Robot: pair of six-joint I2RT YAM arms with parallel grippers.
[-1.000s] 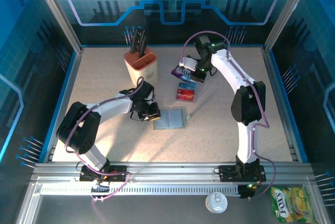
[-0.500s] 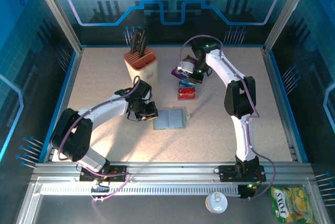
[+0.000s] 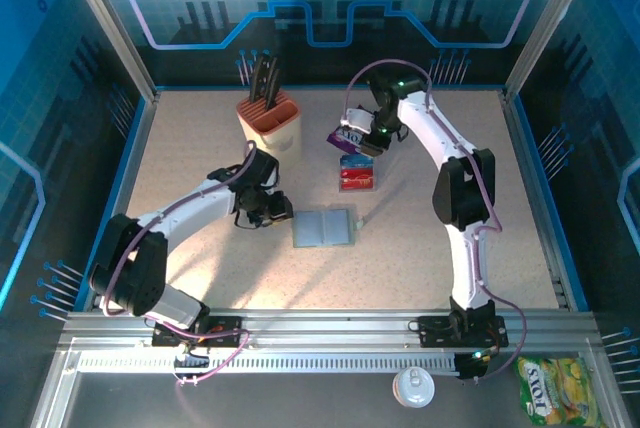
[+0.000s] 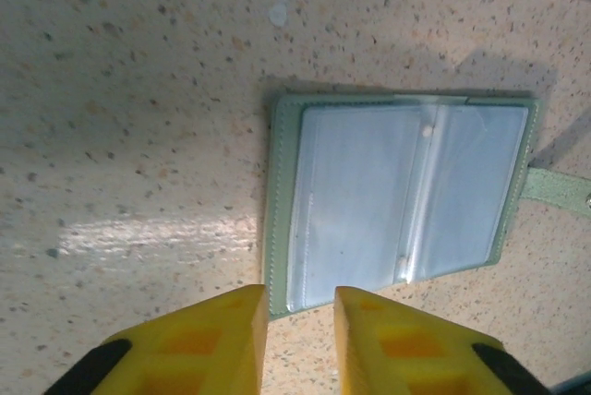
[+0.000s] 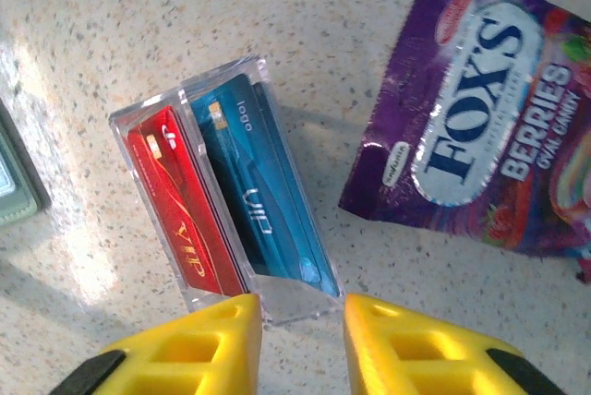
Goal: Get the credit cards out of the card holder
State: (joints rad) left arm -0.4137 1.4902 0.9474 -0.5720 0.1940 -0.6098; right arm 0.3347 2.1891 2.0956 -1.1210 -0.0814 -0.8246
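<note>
On the near part of the bench the holder point(image 4: 397, 201) lies open and looks empty, with the left gripper point(image 4: 300, 298) at its edge, jaws apart on nothing. Farther back the cards point(image 5: 259, 197) sit in a clear tray point(image 5: 294, 292) below the right gripper point(image 5: 302, 307), which is also apart and empty. I think a low move here could tip the tray or spill the cards.

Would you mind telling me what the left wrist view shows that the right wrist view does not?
Left wrist view: the card holder lying open and flat, its clear sleeves looking empty, just beyond the left tool.
Right wrist view: a red card and a blue card side by side in a clear tray, with a purple sweet packet beside it, not touching, ahead of the right tool.
Shared: the speckled table and yellow fingers standing apart with nothing between them.
</note>
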